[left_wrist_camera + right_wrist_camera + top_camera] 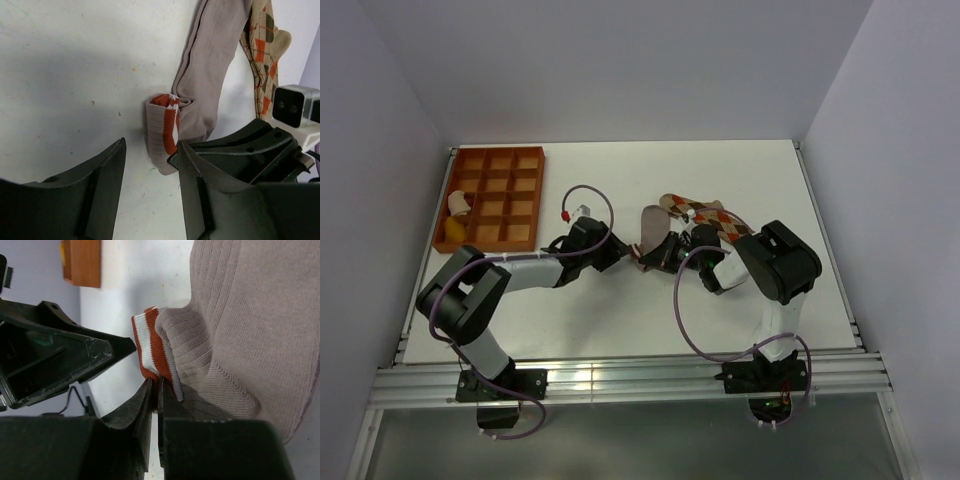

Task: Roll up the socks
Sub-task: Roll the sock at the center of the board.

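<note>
Pinching the grey-brown ribbed sock (pixel 240 330) by its folded cuff, right gripper (pixel 154 385) closed; left gripper (pixel 150 150) half-open, empty. I see one fold only; rolling remains.

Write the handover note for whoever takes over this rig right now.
Left gripper: open, holding nothing, its tips at the folded cuff.
Right gripper: shut on the striped cuff of the grey sock.
Things: both socks lie mid-table. The argyle sock is stretched out alongside the grey one.
Done: the grey sock's cuff end is turned over once, which starts the roll.
Left: nearly all the rolling. The rest of the grey sock is flat and the argyle sock is not rolled at all.
</note>
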You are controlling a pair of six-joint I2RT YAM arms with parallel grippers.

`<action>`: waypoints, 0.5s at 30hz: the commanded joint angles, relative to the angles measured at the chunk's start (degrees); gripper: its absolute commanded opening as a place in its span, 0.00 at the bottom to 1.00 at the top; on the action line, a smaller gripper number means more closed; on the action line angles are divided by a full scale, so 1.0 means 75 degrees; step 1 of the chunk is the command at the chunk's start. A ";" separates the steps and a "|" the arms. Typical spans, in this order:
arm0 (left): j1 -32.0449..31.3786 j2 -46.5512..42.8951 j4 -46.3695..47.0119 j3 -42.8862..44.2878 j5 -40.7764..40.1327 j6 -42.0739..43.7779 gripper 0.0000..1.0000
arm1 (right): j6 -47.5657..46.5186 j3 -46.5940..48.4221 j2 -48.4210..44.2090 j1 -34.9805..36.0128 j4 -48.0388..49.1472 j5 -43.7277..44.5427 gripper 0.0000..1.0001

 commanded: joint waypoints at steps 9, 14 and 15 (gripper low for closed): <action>-0.0180 0.0338 0.0557 0.0257 0.0024 0.0160 0.57 | 0.0703 -0.0255 0.0333 -0.0133 0.0244 -0.0738 0.00; -0.0180 0.0385 0.0744 0.0141 0.0023 0.0125 0.56 | 0.1067 -0.0383 0.0345 -0.0168 0.0173 -0.0821 0.00; -0.0192 0.0397 0.0790 0.0117 0.0024 0.0113 0.56 | 0.1102 -0.0395 0.0344 -0.0179 0.0150 -0.0809 0.00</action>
